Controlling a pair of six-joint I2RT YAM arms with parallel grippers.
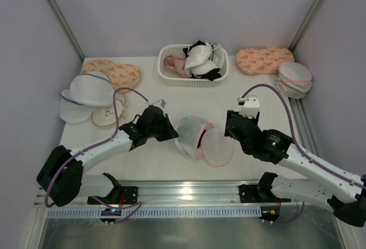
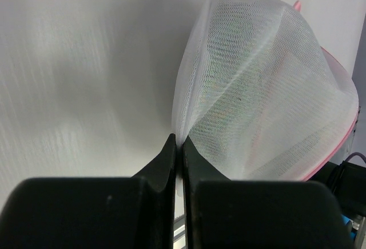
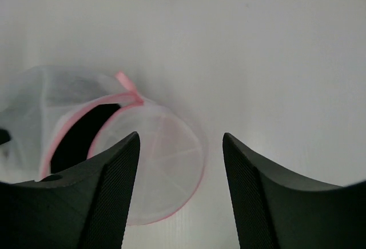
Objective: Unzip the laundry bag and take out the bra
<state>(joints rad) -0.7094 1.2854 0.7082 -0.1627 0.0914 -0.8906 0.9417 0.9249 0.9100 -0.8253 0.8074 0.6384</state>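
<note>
White basket (image 1: 166, 76) heaped with white, black, pink bras (image 1: 201, 60), laundry bag (image 1: 193, 130) unzipped, pink-rimmed flap lying open, left gripper (image 2: 178, 141) pinching its mesh, right gripper (image 3: 180, 140) open, empty.

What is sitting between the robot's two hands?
The laundry bag, unzipped, with its pink rim; the top view shows it between the left hand and right hand.

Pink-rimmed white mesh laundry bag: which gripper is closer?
Left. The left gripper pinches the pink-rimmed mesh laundry bag; the right gripper is open beside its unzipped flap, holding nothing.
</note>
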